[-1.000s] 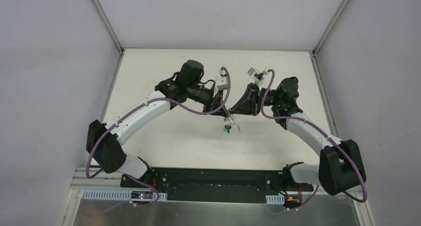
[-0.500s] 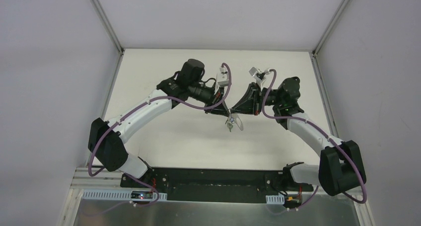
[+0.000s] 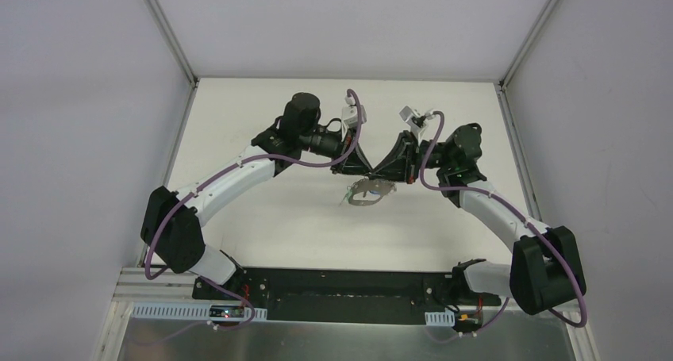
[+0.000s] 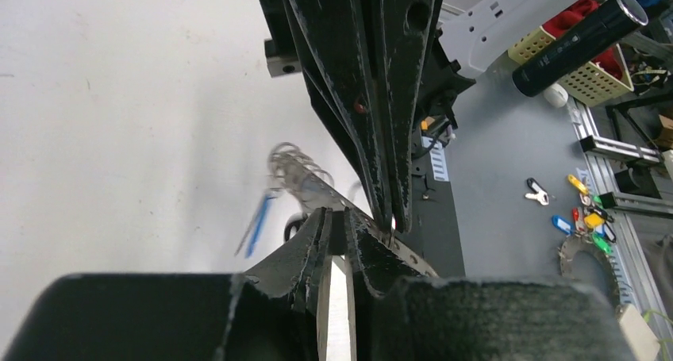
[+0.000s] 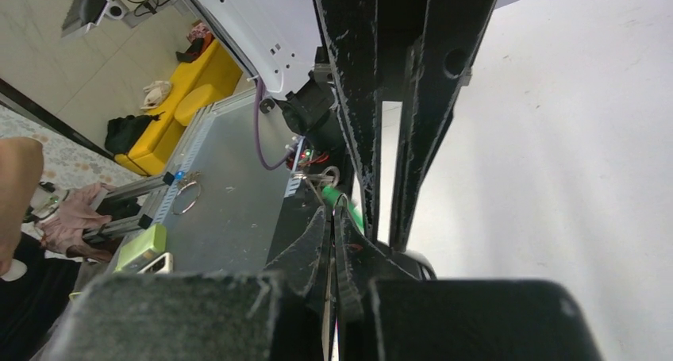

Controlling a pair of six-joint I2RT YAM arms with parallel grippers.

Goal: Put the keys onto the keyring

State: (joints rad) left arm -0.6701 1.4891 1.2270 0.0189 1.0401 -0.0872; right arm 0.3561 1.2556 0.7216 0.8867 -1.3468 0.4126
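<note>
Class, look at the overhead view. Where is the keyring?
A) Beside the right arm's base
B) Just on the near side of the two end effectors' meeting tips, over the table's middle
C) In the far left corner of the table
B: the keyring shows as a pale oval directly on the near side of where the left end effector and the right end effector meet, over the middle of the table.

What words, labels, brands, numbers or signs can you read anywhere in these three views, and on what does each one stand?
No text can be read in any view.
Black cylinder: no lettering shows.
Coloured key tags: too small to read.
Keyring: blurred, no markings made out.
</note>
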